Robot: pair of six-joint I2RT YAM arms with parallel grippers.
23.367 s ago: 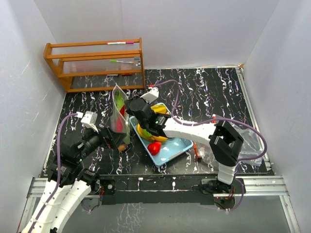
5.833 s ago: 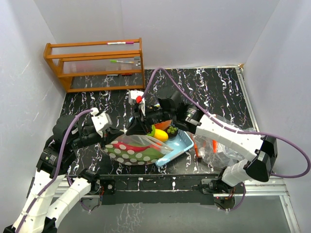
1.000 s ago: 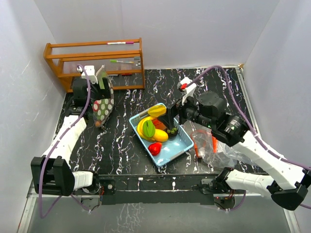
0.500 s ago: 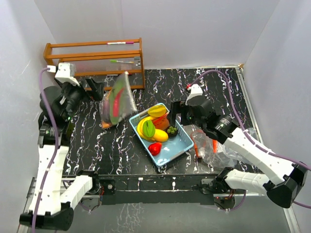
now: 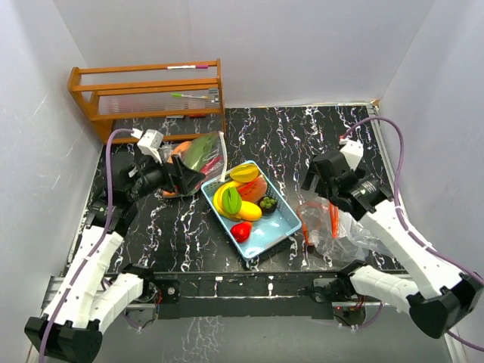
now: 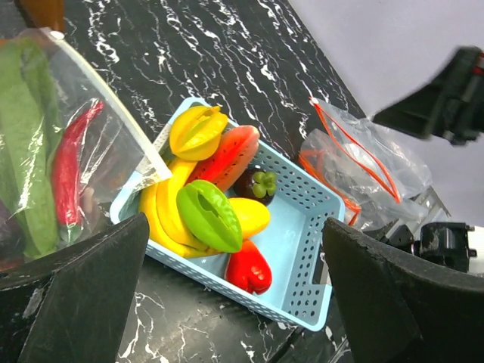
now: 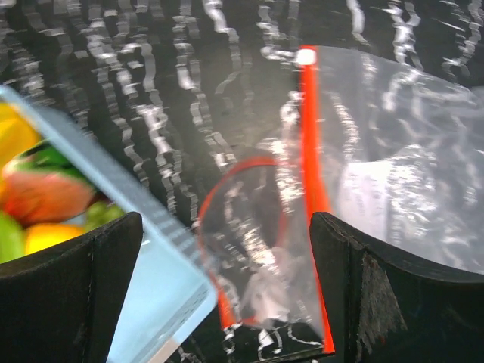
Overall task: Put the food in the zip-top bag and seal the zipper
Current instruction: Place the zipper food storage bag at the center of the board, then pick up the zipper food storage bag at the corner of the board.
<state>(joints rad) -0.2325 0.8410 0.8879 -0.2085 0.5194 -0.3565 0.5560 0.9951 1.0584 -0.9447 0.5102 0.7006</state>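
Observation:
The light-blue basket (image 5: 276,227) holds the food: yellow bananas (image 6: 162,212), a green piece (image 6: 208,215), a yellow mango (image 6: 253,215), a red piece (image 6: 248,268) and a watermelon slice (image 6: 227,155). A zip-top bag (image 5: 203,153) with a red chilli (image 6: 68,170) and green pieces inside lies by the basket's far-left corner. My left gripper (image 5: 185,180) (image 6: 234,223) is open beside that bag, nothing between its fingers. My right gripper (image 5: 314,181) (image 7: 225,219) hovers open over an empty zip-top bag (image 7: 302,151) with an orange zipper, right of the basket.
A wooden rack (image 5: 147,98) with pens on it stands at the back left. Crumpled clear bags (image 5: 355,231) are piled at the right, near the table's edge. White walls close in three sides.
The filled bag has come down from mid-air near the rack to rest beside the basket, with the left gripper still high above the table. My right gripper has pulled back to the right, away from the basket.

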